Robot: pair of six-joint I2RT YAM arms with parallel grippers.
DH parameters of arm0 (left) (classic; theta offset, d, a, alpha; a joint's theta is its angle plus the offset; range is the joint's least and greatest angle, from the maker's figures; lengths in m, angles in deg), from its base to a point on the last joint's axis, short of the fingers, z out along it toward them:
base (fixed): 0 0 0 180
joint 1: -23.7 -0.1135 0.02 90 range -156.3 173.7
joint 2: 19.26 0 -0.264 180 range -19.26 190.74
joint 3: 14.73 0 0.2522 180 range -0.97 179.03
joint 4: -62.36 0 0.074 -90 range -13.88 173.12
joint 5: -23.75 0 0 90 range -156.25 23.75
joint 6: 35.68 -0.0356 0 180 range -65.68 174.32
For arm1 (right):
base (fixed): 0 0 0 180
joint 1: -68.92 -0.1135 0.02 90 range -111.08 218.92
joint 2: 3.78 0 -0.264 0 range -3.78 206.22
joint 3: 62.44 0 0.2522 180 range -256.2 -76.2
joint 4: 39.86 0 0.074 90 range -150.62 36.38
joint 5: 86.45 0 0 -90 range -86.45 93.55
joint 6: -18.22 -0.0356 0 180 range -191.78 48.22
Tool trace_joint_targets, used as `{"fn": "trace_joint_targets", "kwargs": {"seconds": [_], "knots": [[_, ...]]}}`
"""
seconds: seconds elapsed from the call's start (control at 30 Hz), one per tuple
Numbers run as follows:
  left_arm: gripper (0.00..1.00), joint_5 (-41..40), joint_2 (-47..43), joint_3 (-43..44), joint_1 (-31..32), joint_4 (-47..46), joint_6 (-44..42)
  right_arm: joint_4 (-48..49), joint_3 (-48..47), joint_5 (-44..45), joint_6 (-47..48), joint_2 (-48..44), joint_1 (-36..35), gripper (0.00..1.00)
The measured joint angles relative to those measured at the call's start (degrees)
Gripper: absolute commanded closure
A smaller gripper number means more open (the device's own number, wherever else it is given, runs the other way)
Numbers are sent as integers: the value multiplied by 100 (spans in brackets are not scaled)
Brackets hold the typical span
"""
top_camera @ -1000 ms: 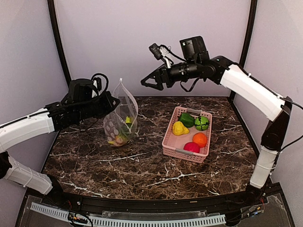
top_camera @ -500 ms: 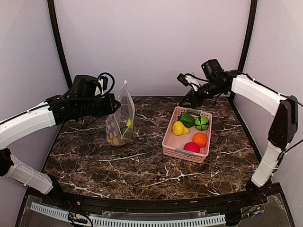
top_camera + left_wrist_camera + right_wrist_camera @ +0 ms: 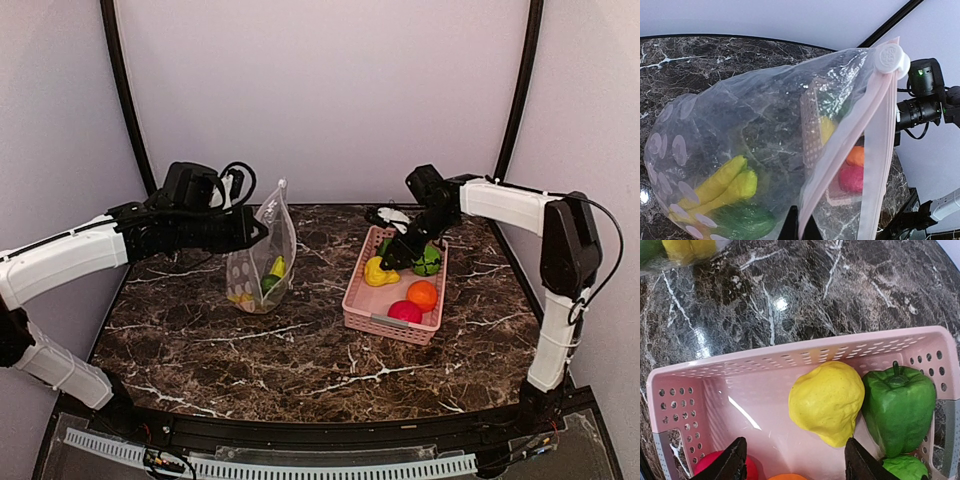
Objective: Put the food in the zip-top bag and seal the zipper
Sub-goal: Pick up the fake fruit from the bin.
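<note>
The zip-top bag (image 3: 262,265) hangs upright at the table's left middle, with a yellow banana (image 3: 722,182) and a green pepper (image 3: 740,220) in its bottom. My left gripper (image 3: 258,232) is shut on the bag's mouth edge, and its fingertips (image 3: 800,231) pinch the pink zipper (image 3: 850,135). The mouth gapes open. My right gripper (image 3: 397,250) is open, low over the pink basket (image 3: 390,325). Its fingers (image 3: 735,465) are still short of the yellow pepper (image 3: 827,402). The basket also holds a green pepper (image 3: 897,407), another green piece (image 3: 427,262), an orange (image 3: 422,295) and a red-pink ball (image 3: 405,312).
The basket's far wall (image 3: 790,352) stands just beyond my right fingers. Dark marble table (image 3: 300,350) lies between the bag and the basket. Purple walls and black corner posts (image 3: 125,100) close in the back and sides.
My right arm has swung from high near the bag over to the right and down into the basket. My left arm has carried the bag slightly to the right.
</note>
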Motion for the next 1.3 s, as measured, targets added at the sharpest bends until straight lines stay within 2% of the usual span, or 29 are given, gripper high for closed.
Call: {"fn": "trace_joint_targets", "kwargs": {"seconds": [0.37, 0.7, 0.97, 1.07, 1.3], "knots": [[99, 212, 7, -2, 0, -63, -15, 4, -262, 306, -4, 859, 0, 22], [99, 275, 20, -4, 0, -66, -11, 179, -415, 262, -280, 1167, -2, 24], [99, 297, 31, -87, 0, -153, 9, 177, -518, 160, -365, 1325, -70, 31], [99, 308, 31, -136, 0, -192, 37, 177, -529, 149, -393, 1327, -76, 47], [99, 321, 28, -146, 0, -195, 46, 149, -533, 105, -407, 1327, -76, 49]]}}
